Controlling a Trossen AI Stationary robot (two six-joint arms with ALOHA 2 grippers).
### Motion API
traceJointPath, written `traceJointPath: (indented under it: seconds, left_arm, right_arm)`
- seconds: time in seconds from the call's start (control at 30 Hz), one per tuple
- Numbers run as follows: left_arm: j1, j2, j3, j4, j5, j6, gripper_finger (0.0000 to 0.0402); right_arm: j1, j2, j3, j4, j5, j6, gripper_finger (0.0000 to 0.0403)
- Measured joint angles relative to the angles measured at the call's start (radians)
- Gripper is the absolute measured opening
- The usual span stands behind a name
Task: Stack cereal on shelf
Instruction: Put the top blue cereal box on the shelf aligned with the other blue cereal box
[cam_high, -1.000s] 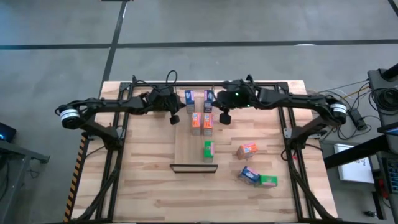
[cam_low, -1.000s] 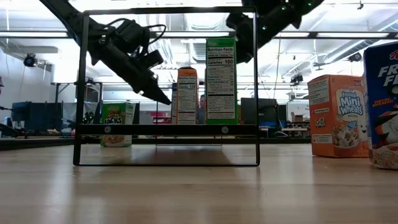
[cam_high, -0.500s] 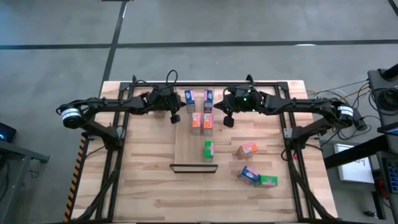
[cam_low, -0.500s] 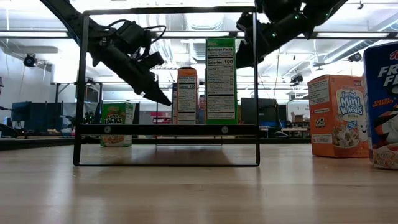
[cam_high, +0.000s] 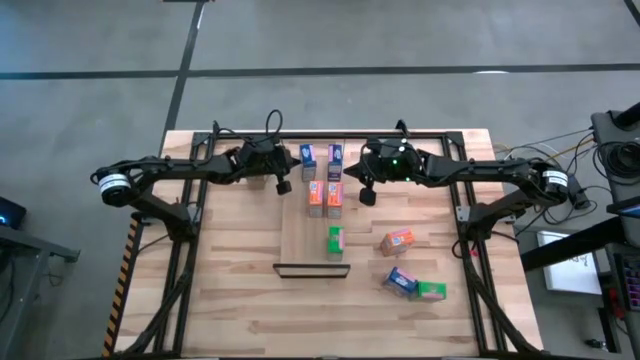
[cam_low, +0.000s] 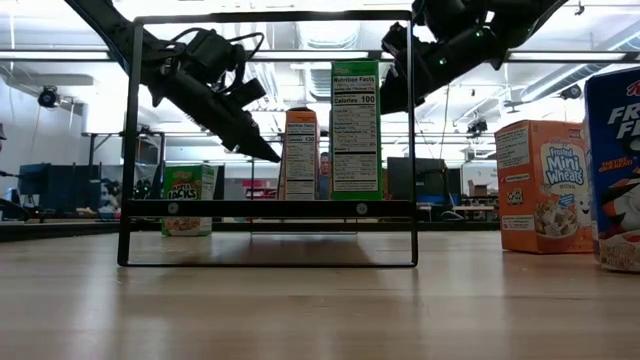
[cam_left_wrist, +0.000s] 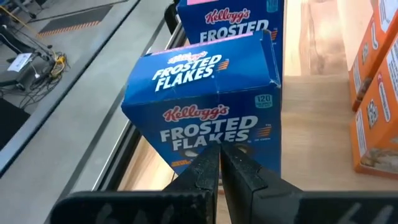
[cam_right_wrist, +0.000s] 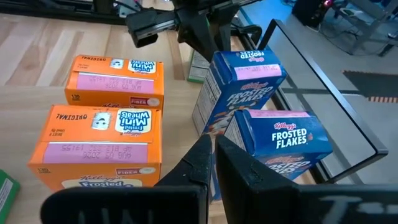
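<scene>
With both my jaws pressed shut and empty, my left gripper (cam_high: 283, 187) hovers beside a blue cereal box (cam_high: 307, 157), my right gripper (cam_high: 366, 196) beside another blue box (cam_high: 336, 155). Two orange boxes (cam_high: 324, 195) and one green box (cam_high: 335, 239) stand on the shelf (cam_high: 300, 235). Three more boxes (cam_high: 408, 268) lie on the table (cam_high: 240, 290), off its right side.
</scene>
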Motion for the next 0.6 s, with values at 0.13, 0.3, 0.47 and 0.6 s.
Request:
traceJointPath:
  seconds: [0.13, 0.3, 0.47, 0.6]
  left_arm:
    - [0.0, 0.0, 0.0, -0.018, 0.0, 0.0, 0.0]
    - [0.012, 0.0, -0.001, -0.059, -0.001, 0.0, 0.0]
    - [0.034, 0.002, -0.008, -0.066, -0.001, 0.007, 0.0]
    - [0.051, 0.03, -0.008, -0.04, 0.0, 0.008, 0.0]
  right_arm:
    - [0.0, 0.0, 0.0, 0.0, 0.0, -0.001, 0.0012]
    - [0.0, 0.0, 0.0, -0.001, 0.0, -0.003, 0.0012]
    - [0.0, 0.0, -0.001, -0.001, 0.0, -0.009, 0.0012]
    - [0.0, 0.0, -0.001, -0.001, 0.0, -0.011, 0.0012]
